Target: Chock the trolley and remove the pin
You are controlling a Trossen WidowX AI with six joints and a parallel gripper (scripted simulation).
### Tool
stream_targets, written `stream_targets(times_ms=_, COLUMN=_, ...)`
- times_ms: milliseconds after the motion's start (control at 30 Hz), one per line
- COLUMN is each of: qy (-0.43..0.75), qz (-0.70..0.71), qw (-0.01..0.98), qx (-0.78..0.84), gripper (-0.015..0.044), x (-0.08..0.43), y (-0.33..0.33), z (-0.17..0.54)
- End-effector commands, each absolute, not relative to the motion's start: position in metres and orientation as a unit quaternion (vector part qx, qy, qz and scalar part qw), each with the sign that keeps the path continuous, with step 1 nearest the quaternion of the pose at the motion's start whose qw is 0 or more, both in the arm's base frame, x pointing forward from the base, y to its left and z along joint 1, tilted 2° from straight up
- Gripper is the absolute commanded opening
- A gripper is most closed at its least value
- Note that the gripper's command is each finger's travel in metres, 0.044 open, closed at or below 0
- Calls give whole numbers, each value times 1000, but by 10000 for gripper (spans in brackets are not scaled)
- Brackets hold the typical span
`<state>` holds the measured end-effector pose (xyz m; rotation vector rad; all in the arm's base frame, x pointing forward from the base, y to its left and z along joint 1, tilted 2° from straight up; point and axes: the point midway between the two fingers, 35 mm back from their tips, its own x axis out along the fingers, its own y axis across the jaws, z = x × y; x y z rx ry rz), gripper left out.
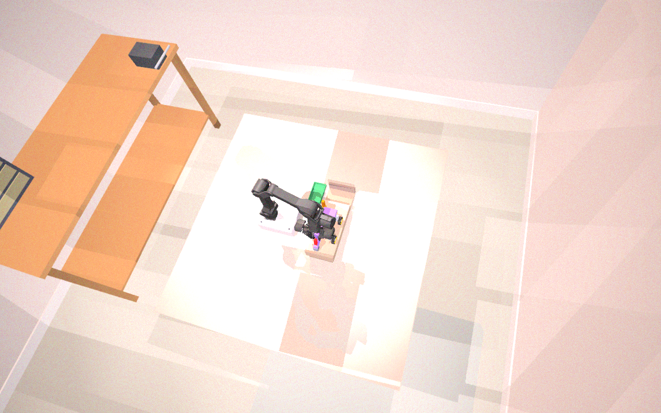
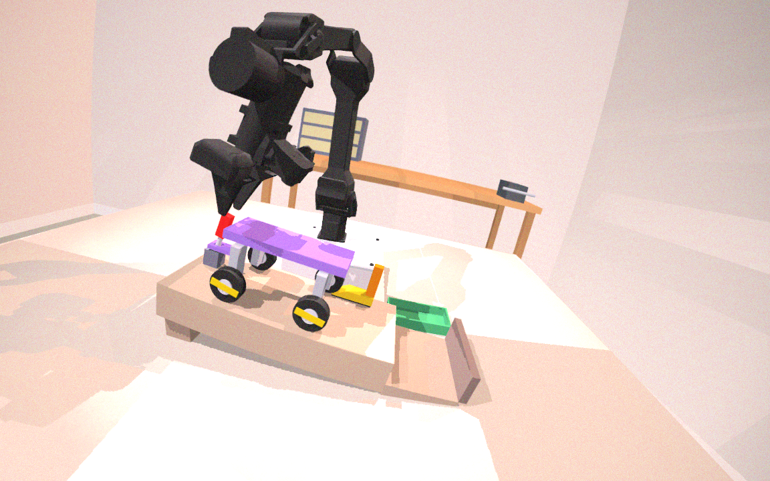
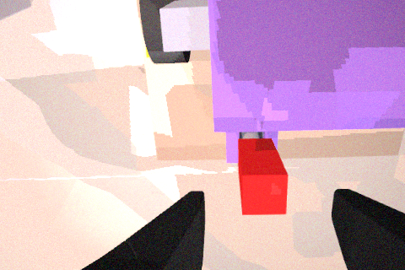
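Note:
The purple trolley (image 1: 330, 211) (image 2: 289, 242) (image 3: 295, 21) stands on the ramp (image 2: 256, 335). The yellow chock (image 2: 355, 294) (image 1: 323, 203) with its upright orange handle (image 2: 375, 280) lies at the downhill side of the trolley's far downhill wheel, close against it; the contact itself is partly hidden. The red-headed stop pin (image 1: 315, 241) (image 2: 224, 225) (image 3: 263, 177) stands in its holder at the uphill end. My gripper (image 2: 230, 210) (image 3: 268, 204) is open and empty, pointing down with its fingertips just above the red head, one to each side in the wrist view. The green tray (image 2: 418, 325) is empty.
A raised end stop (image 2: 464, 361) closes the ramp's downhill end, near the tray. The trolley's deck edge lies right beside the pin head. The arm's base (image 1: 276, 224) is beside the ramp. A wooden bench (image 1: 86, 102) (image 2: 430, 182) stands well away.

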<state>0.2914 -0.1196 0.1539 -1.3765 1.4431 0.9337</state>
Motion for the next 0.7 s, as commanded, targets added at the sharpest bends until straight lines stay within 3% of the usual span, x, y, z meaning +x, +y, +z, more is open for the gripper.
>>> stream_targets(times_ms=0, qy=585, qz=380, qw=450, qx=-557, gripper=190, x=291, y=-121, z=148)
stream_targets(times_ms=667, qy=585, qz=380, qw=450, qx=-557, gripper=190, x=292, y=-129, z=127)
